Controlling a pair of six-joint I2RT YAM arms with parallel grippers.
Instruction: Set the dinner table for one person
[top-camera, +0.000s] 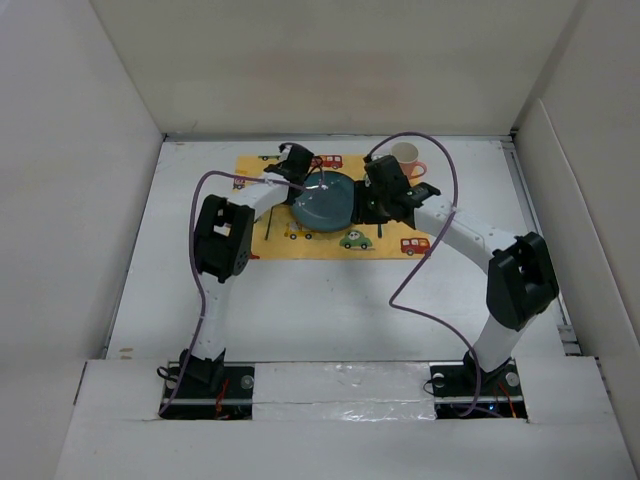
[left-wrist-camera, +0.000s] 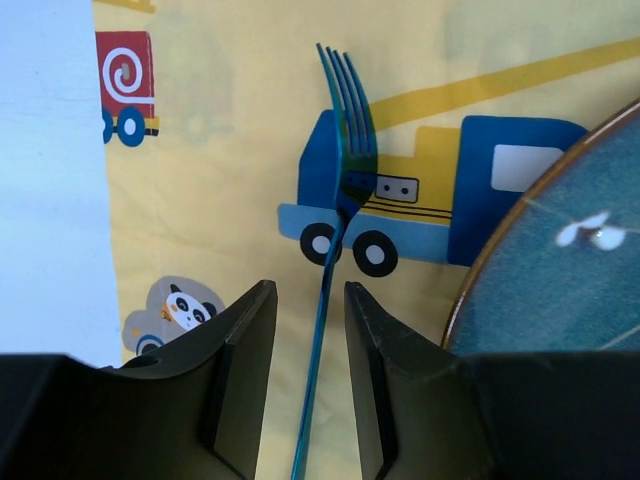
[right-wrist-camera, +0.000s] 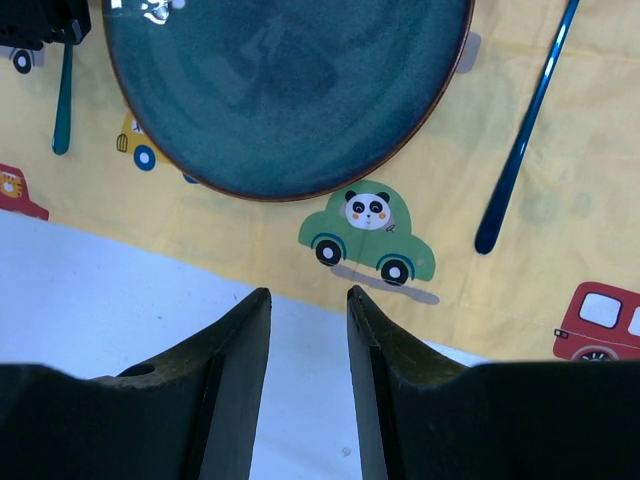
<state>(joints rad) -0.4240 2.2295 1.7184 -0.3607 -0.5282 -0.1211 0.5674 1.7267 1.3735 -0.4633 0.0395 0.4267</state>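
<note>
Okay, left hand spread astride the fork, handle running between its fingers, tines toward the surface's far edge. Right hand spread too, empty.

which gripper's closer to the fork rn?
Left. The left gripper straddles the handle of the fork, jaws apart either side, left of the plate. The right gripper is across the plate from it, open over the edge of the mat.
</note>
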